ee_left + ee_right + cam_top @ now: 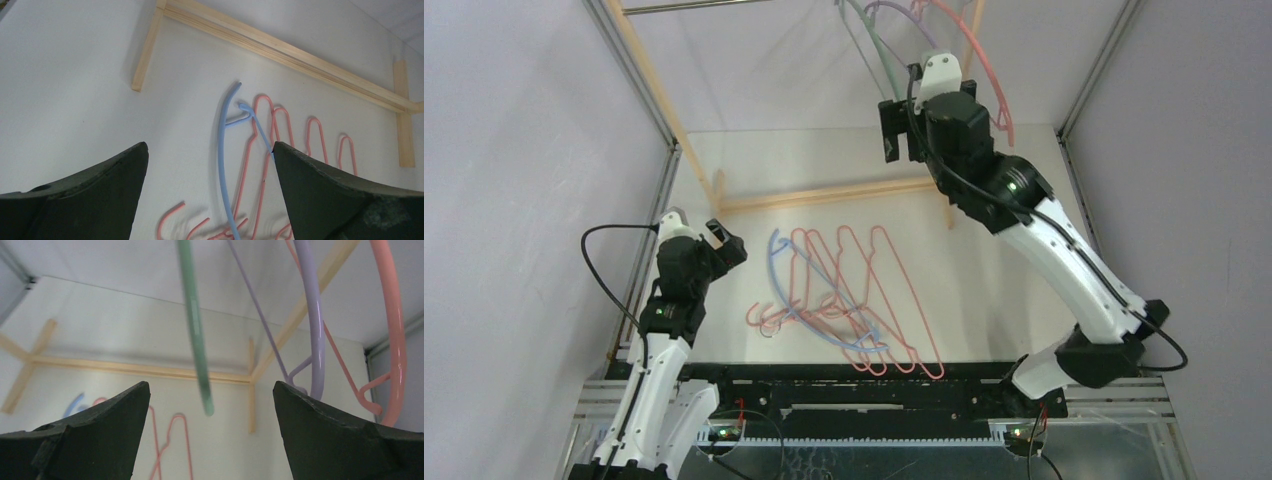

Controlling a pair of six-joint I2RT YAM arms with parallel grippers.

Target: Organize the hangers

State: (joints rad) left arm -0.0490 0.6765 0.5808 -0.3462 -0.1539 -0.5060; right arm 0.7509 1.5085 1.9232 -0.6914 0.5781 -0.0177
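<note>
Aloft, right pincer (210, 385) gaped empty beside hung hangers (315, 315), left pincer (210, 145) gaped empty above loose hangers (221, 150) on bench (75, 75)

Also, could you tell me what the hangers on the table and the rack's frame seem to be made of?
The hangers look like plastic or coated wire: thin rods, smooth, evenly coloured pink or blue. The rack frame looks like bare pale wood: squared, matte bars.
</note>
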